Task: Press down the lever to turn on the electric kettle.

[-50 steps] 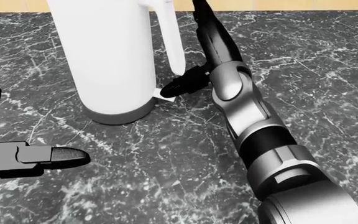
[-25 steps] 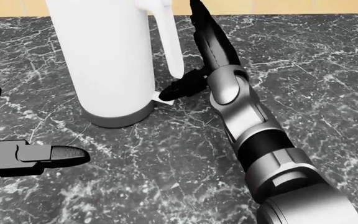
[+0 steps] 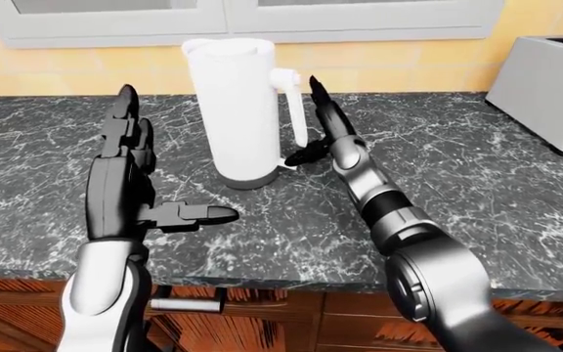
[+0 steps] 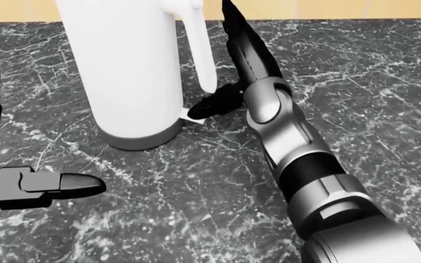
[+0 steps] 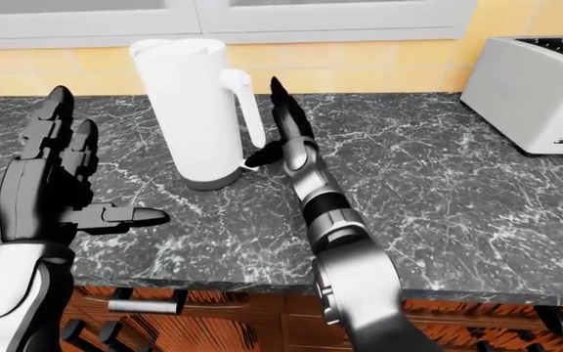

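We are holding our right hand spread, its long fingers pointing up just right of the handle and its thumb touching the small white lever at the foot of the electric kettle. Our left hand is hanging spread near the kettle's left. The kettle is standing upright on the dark marble counter; a toaster is sitting far right.

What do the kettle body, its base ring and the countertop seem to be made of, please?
Kettle: smooth matte white, plastic-like, without sharp reflections. Base ring: plain grey band, plastic or brushed metal; unclear. Countertop: dark stone, marble-like, with white veining and a slight sheen. All are simulator renders.
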Controlling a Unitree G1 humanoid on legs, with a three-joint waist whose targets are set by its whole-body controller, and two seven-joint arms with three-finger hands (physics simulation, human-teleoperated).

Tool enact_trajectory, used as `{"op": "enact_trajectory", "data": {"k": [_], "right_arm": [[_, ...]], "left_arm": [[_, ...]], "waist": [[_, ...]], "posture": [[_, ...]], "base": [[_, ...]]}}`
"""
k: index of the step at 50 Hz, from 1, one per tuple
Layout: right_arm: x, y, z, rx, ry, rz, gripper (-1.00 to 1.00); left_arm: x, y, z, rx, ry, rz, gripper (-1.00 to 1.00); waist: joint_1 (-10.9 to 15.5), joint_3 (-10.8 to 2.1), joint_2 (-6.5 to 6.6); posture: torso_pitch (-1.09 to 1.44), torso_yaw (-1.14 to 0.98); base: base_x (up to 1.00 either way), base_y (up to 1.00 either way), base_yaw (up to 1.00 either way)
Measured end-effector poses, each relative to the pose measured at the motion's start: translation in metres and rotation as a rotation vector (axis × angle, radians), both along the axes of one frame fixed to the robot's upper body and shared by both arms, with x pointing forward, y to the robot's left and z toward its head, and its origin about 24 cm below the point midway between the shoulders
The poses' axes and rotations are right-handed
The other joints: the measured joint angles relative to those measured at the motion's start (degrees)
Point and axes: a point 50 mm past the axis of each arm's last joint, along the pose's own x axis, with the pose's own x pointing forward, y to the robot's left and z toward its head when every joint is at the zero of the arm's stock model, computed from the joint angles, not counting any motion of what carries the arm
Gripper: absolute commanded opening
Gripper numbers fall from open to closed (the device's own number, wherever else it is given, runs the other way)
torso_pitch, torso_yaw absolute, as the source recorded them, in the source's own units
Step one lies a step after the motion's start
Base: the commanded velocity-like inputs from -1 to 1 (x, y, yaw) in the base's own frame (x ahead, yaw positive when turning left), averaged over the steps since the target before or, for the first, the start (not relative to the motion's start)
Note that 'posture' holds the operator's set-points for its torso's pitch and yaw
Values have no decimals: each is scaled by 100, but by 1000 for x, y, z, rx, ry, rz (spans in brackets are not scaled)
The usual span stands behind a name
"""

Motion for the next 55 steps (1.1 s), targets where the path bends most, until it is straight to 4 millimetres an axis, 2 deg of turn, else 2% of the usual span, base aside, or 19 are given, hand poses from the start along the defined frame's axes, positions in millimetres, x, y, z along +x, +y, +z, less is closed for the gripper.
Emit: {"op": "enact_trajectory", "data": {"k": [13,25,41,55], "right_arm": [[4,-6,13,49,12,-2,100],[6,-7,19,38,9,-3,100],[5,-6,11,-60,42,-32,100],[4,-5,8,-93,59,-29,100]], "left_arm": [[1,0,0,-1,2,-1,100],[1,0,2,1,-4,0,100],[1,0,1,2,1,2,100],[0,-1,-1,3,2,1,100]], "waist": [[8,125,-12],[13,151,-20],[43,35,-30],[56,-24,17]], "posture": [[0,0],[0,0],[0,0],[0,0]], "base": [[0,0,0],[0,0,0],[0,0,0],[0,0,0]]}}
